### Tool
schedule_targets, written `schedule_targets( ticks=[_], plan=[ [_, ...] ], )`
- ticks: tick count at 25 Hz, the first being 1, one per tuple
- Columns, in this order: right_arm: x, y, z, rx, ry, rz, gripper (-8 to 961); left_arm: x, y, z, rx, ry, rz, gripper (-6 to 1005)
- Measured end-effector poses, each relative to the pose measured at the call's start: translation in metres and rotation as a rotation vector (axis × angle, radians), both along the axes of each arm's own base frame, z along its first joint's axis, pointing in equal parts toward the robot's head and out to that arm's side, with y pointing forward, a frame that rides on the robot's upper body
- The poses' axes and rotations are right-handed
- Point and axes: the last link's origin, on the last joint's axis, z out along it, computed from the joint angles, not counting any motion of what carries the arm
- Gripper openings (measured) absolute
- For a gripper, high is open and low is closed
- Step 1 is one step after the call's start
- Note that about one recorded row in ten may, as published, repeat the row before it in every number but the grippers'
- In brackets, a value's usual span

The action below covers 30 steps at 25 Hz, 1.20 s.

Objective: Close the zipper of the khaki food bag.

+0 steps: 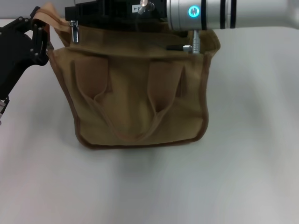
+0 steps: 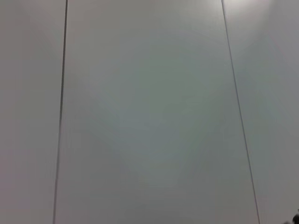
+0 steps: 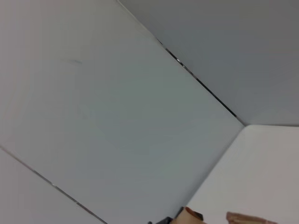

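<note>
Standing on the white table (image 1: 252,177), toward its far edge, the khaki food bag (image 1: 140,100) has a claw at each upper end. The left claw (image 1: 39,39), black, sits at the bag's left top corner, right against the looped strap end there; its fingers are pinching the fabric. The right arm (image 1: 224,14), a silver tube with a glowing teal ring, reaches across above the bag's top, and the right claw (image 1: 100,9), black, lies over the left part of the top edge, with its finger state impossible to tell.

The bag is a boxy tan canvas tote with darker brown piping around its edges and front pockets. A shiny metal piece (image 1: 74,31) hangs at the top left just under the right claw, and another (image 1: 195,43) shows at the top right under the arm; the zipper track itself is hidden behind the arm.

One bag, one looped handle (image 1: 128,105) drooping down the front face, two claws. The wrist views show mostly pale panelled walls.
</note>
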Motion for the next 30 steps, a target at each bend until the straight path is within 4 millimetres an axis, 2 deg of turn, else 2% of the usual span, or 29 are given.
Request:
schedule_targets(
  ticks=[6,13,21,30],
  plan=[
    [-0.007,0.0,-0.006,-0.009,-0.031,0.012,353,0.0,0.0,0.002,-0.006,-0.016,0.001,19],
    [0.002,0.002,-0.004,-0.018,-0.02,-0.047,354,-0.002,0.001,0.002,-0.001,-0.019,0.018,18],
    [0.001,0.002,-0.004,-0.057,-0.031,-0.099,348,-0.006,0.001,0.004,0.014,-0.028,0.043,18],
    [-0.017,0.004,-0.006,-0.073,-0.054,-0.084,340,-0.011,-0.004,0.007,0.035,-0.057,0.063,18]
  ],
)
